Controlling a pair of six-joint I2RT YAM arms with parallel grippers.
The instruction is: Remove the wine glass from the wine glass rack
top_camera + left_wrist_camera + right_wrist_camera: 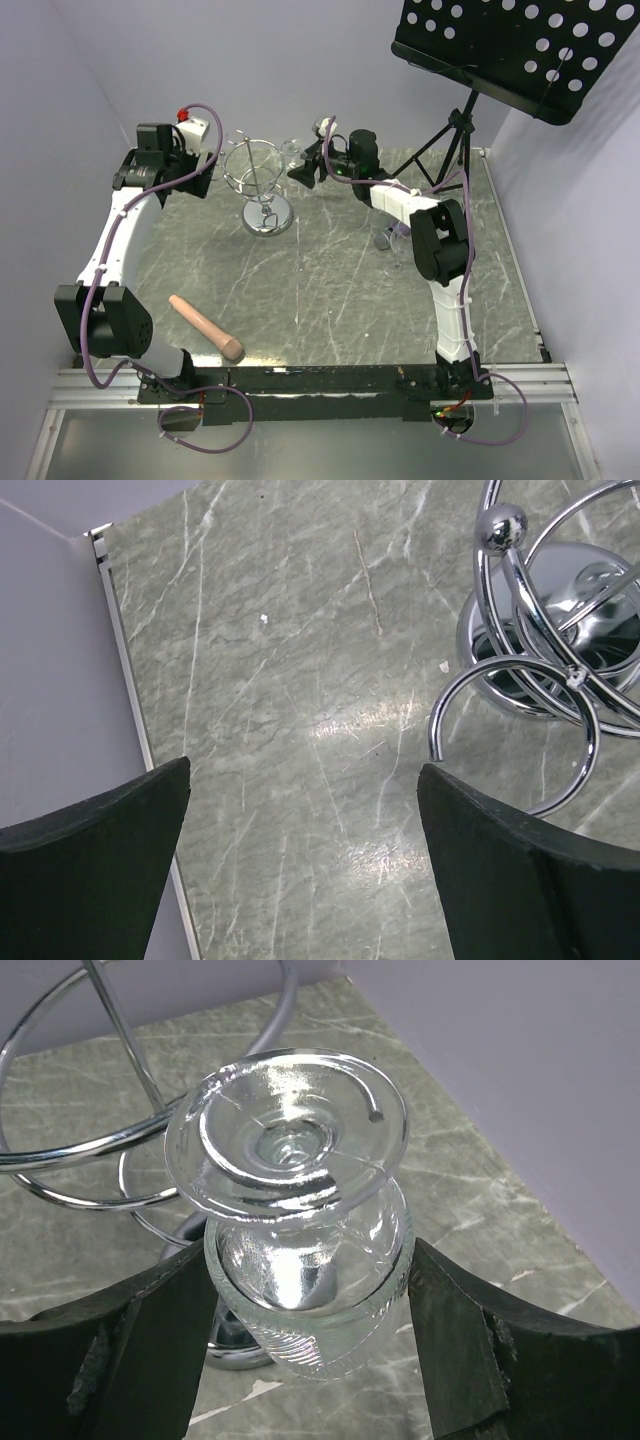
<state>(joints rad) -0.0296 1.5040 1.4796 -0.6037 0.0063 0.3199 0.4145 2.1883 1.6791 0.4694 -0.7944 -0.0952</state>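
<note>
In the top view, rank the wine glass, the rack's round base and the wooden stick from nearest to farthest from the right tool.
1. Wine glass, between the right tool fingers.
2. Rack base, mid-table, left of it.
3. Wooden stick, by the left arm's base.

Light is even and quite bright in all 3 views, coming from above: the marble table (330,290) gives soft white reflections, esp. in the middle of the left wrist view, and shadows under the arms are weak w/ soft borders. Strong glare sits on the chrome loops of the wine glass rack (262,190) and on the foot of the wine glass (290,1140), w/ small white hot spots. Top view is sharp but low res., so the glass is hardly to see there; in both wrist views the black fingers (90,880) at the bottom edge are soft, out of focus.
</note>
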